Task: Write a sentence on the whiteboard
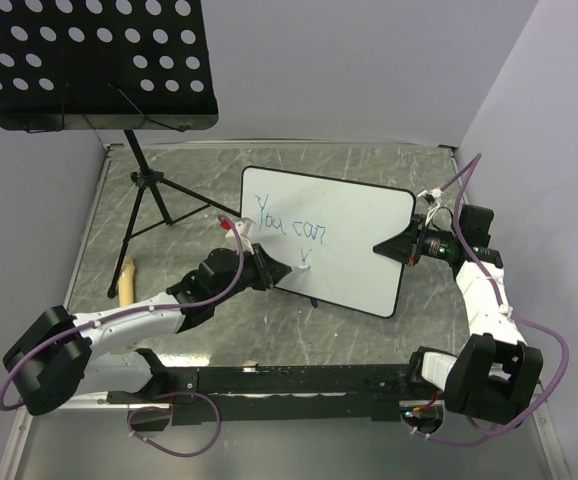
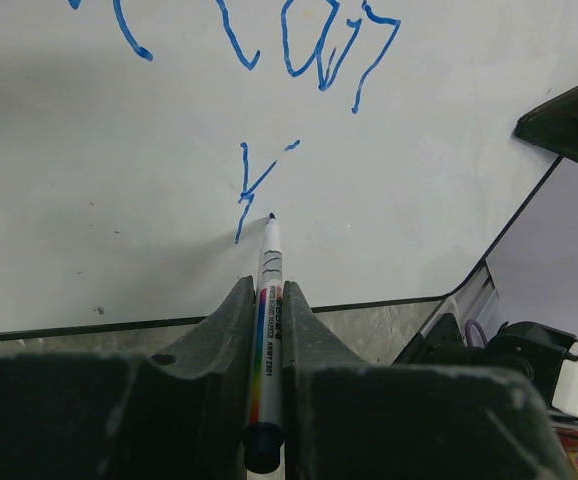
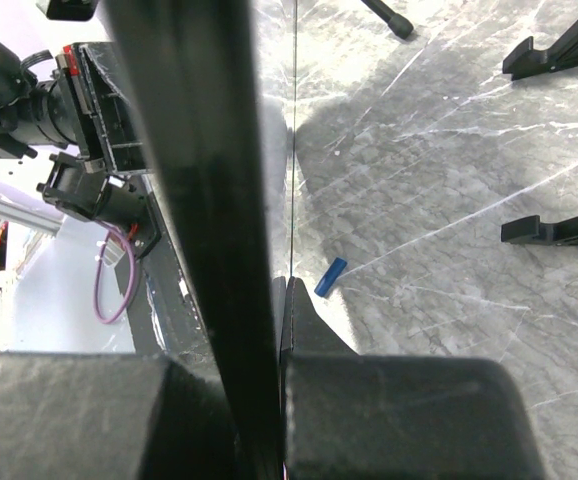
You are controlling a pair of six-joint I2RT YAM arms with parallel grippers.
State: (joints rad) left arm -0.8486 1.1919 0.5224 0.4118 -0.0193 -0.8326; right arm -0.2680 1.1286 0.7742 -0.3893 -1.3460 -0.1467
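On the table (image 1: 424,335), left gripper (image 2: 269,292) clamps a marker (image 2: 271,250) at the whiteboard (image 1: 354,235), right gripper (image 1: 387,247) clamps its edge.

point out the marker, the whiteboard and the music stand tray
marker (image 2: 267,330): left wrist view, on its striped barrel
whiteboard (image 1: 369,240): top external view, bare white face toward its right edge
music stand tray (image 1: 99,120): top external view, its solid lower ledge

Left arm (image 1: 129,322), right arm (image 1: 486,295): white link shells, bulky black joint housings. Purple cable (image 1: 462,178) loops along each. Left gripper (image 2: 266,285) fingers matte black, wedge-shaped.
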